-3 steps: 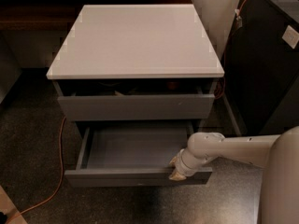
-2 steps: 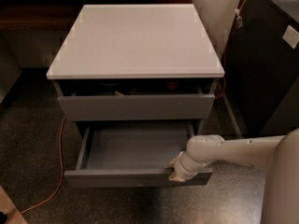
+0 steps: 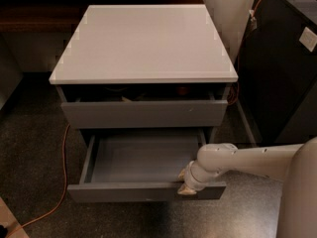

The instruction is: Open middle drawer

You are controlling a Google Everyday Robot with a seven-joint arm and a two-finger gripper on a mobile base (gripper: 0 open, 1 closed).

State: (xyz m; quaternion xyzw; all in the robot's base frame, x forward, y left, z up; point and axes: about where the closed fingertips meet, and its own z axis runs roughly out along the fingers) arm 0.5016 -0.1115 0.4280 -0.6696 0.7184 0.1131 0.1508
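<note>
Speckled dark floor (image 3: 29, 148); pale robot gripper (image 3: 187, 183), opening, rests on wide, shallow grey middle drawer (image 3: 124, 192) front beneath it; pull straight, evenly.

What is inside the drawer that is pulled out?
The middle drawer shows only its bare grey floor. The gripper at its front right edge covers that corner, and the back lies in shadow under the upper drawer.
</note>
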